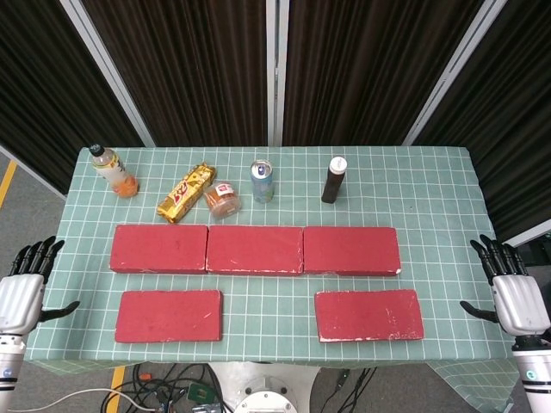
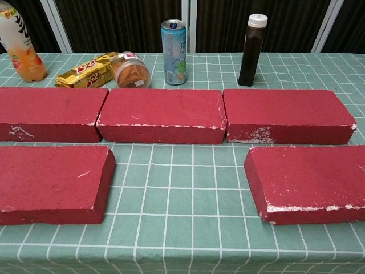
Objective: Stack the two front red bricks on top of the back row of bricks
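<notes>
Three red bricks lie end to end as the back row across the green checked table. Two more red bricks lie flat in front: the front left brick and the front right brick. My left hand hangs off the table's left edge, fingers spread, holding nothing. My right hand hangs off the right edge, likewise spread and empty. Neither hand shows in the chest view.
Behind the back row stand an orange drink bottle, a gold snack pack, a small jar on its side, a blue can and a dark bottle.
</notes>
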Motion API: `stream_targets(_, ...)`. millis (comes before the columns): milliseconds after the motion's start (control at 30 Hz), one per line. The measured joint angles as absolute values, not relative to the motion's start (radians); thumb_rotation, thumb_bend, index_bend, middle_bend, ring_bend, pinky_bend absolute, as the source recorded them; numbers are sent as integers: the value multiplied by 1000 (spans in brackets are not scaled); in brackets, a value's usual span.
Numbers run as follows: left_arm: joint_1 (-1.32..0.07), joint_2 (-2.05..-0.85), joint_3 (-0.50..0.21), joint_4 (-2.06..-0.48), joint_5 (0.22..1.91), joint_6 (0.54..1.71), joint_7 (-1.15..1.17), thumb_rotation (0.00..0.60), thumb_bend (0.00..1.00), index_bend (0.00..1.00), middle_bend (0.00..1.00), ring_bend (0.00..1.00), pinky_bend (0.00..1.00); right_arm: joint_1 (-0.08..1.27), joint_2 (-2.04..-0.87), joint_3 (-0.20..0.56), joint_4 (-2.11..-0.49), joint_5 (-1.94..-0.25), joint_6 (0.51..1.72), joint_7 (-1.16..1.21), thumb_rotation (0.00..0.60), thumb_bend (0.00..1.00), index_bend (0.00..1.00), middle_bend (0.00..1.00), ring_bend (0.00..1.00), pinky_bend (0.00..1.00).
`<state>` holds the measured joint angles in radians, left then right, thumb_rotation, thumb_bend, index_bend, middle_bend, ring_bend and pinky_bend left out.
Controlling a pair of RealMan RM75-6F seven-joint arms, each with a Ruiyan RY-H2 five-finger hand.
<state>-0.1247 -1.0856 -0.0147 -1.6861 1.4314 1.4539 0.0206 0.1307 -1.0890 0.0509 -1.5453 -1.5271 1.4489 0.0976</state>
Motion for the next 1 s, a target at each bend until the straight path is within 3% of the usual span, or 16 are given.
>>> stream_targets(533,-137,-1066,25,-1781,1511,1397,22,600,0,35,16,0,0,164,-1049,84,-1579,-1527,1429,120,600,0,0,0,0,0)
stream_targets(1000,-235,-1076,66,-2011,1539,1181,200,600,0,6,17,0,0,218,-993,133,-1627,-1493,1380,112,600,0,0,0,0,0)
